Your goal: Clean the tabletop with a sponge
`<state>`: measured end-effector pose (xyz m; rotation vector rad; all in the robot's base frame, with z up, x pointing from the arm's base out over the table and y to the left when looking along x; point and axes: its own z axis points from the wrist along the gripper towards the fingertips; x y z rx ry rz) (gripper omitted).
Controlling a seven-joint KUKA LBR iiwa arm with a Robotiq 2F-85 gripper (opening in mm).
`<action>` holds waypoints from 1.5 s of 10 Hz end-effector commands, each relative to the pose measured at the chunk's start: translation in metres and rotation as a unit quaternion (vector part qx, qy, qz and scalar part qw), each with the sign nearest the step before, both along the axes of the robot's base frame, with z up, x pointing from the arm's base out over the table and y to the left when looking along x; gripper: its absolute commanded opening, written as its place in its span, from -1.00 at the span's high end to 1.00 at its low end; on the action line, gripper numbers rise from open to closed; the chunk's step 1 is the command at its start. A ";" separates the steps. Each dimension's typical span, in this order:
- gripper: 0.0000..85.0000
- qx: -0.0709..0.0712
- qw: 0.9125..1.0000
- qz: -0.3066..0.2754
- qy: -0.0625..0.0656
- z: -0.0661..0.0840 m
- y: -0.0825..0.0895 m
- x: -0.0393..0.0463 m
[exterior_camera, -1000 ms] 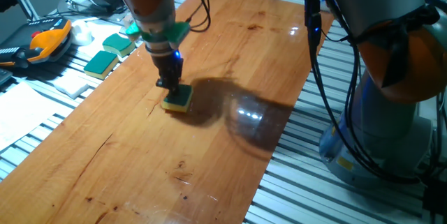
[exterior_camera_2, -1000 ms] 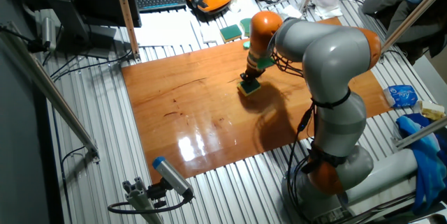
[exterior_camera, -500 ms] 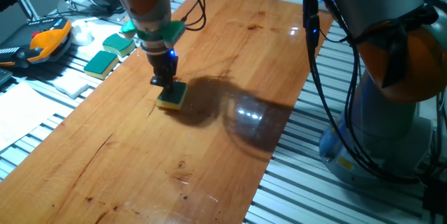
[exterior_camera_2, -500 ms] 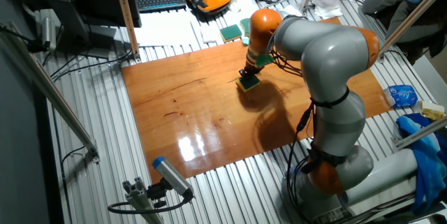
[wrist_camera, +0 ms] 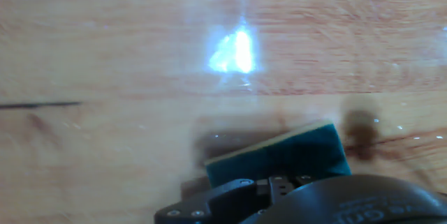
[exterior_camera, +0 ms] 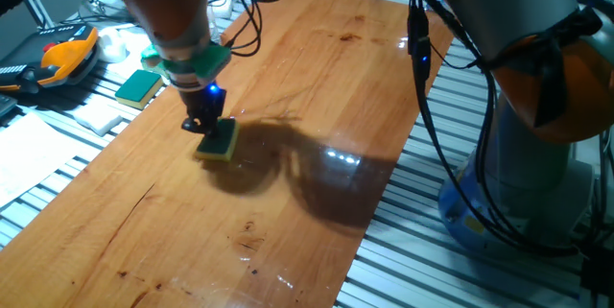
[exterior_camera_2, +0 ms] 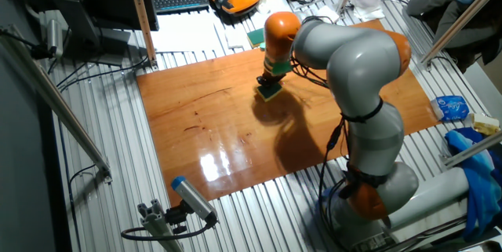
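The sponge (exterior_camera: 219,141), green on top with a yellow body, lies flat on the reddish-brown tabletop (exterior_camera: 317,78) near its left long edge. My gripper (exterior_camera: 204,124) stands upright on it and is shut on the sponge, pressing it to the wood. In the other fixed view the sponge (exterior_camera_2: 270,92) sits under the gripper (exterior_camera_2: 271,84) toward the far side of the tabletop (exterior_camera_2: 204,126). In the hand view the sponge's green top (wrist_camera: 283,161) shows just past the gripper body, with blurred wood around it.
Two more green pads (exterior_camera: 139,85) and a white foam block (exterior_camera: 96,111) lie on the ribbed frame left of the board. An orange pendant (exterior_camera: 62,59) lies further left. The robot base (exterior_camera: 537,154) and hanging cables (exterior_camera: 427,78) stand at the right.
My gripper has slid the sponge across the tabletop toward the left edge and a little nearer the camera in one fixed view. The grip has not changed.
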<state>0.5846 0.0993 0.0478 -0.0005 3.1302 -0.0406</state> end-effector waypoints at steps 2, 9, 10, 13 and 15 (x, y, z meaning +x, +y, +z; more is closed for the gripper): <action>1.00 -0.003 1.000 -0.014 0.000 0.001 0.016 0.0012; 1.00 -0.024 0.999 -0.032 0.006 0.000 0.047 -0.0327; 1.00 -0.029 0.999 -0.027 0.007 0.001 0.046 -0.0424; 1.00 -0.038 0.999 -0.014 0.008 -0.002 0.044 -0.0621; 1.00 -0.038 0.999 0.002 0.013 -0.004 0.035 -0.0717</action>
